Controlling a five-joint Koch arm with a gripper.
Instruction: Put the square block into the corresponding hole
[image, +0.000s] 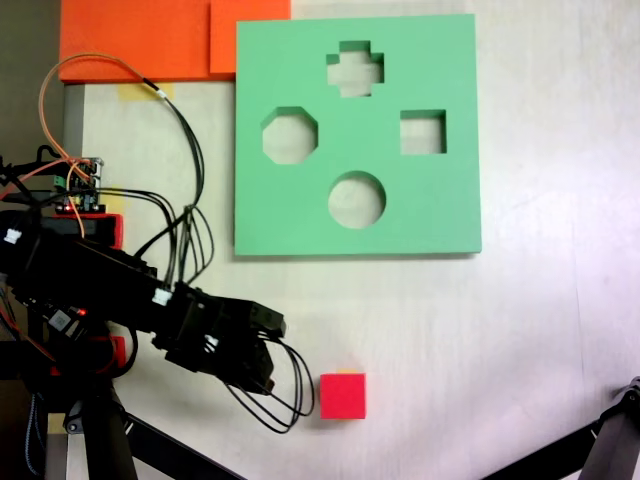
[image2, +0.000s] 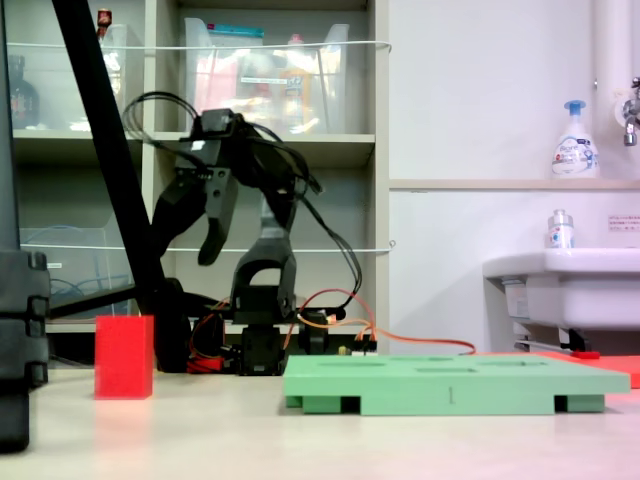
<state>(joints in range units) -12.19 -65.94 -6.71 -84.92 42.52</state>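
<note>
In a fixed view from above, the square block lies near the surface's bottom edge, just right of the tool, apart from it. The corresponding hole sits in the green board on the right side.

In a fixed view from the side, the tool hangs released beside the block. No writing is readable.

White wall, shelving, sink — pale tabletop
</note>
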